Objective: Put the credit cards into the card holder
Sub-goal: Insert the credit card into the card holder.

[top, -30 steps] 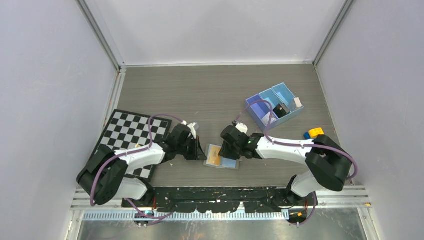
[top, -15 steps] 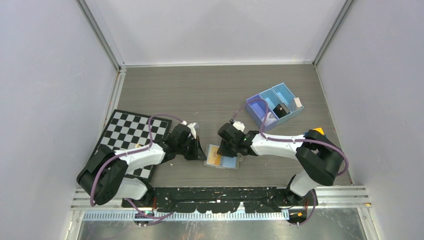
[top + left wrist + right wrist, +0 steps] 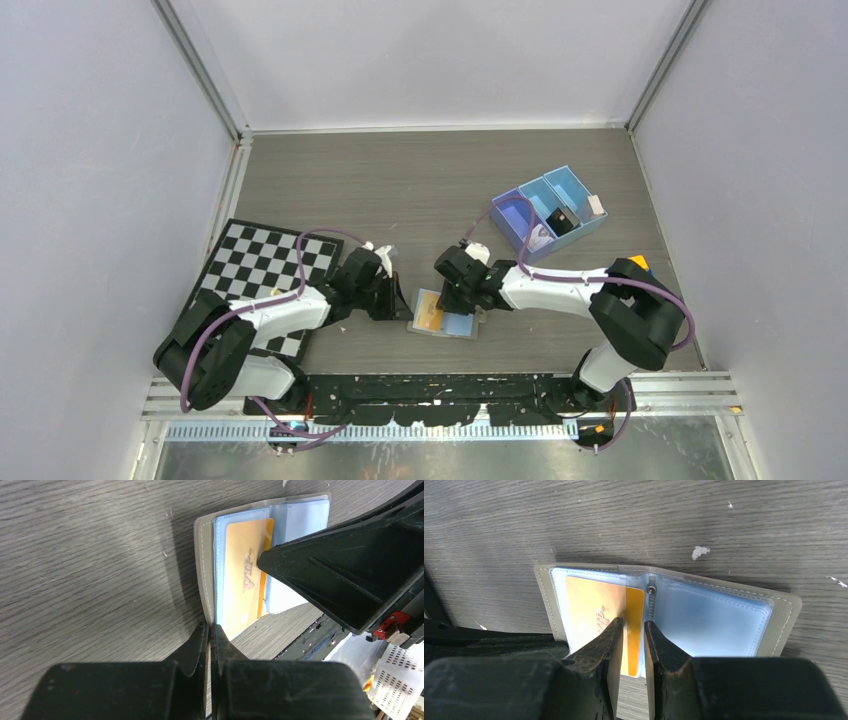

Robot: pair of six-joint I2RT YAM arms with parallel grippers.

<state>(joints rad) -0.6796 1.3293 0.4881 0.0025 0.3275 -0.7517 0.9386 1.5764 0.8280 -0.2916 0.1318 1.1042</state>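
Note:
The card holder [image 3: 462,326] lies open on the table, grey outside and pale blue inside [image 3: 719,620]. An orange credit card [image 3: 589,602] marked VIP lies in its left half [image 3: 242,580]. My left gripper [image 3: 210,627] is shut, with its tips against the holder's grey left edge [image 3: 205,570]. Whether that edge is pinched I cannot tell. My right gripper [image 3: 634,622] hangs over the card's right edge by the fold. Its jaws stand a narrow gap apart with nothing between them. In the top view the two grippers [image 3: 398,306] [image 3: 462,303] flank the holder.
A blue three-compartment tray [image 3: 548,212] with small items stands at the back right. A checkerboard mat [image 3: 262,275] lies under the left arm. A yellow and blue object [image 3: 632,263] shows behind the right arm. Grey walls enclose the table.
The right gripper has shifted slightly left over the holder and its jaws have narrowed. The right elbow has swung in. The left arm and the holder have stayed put.

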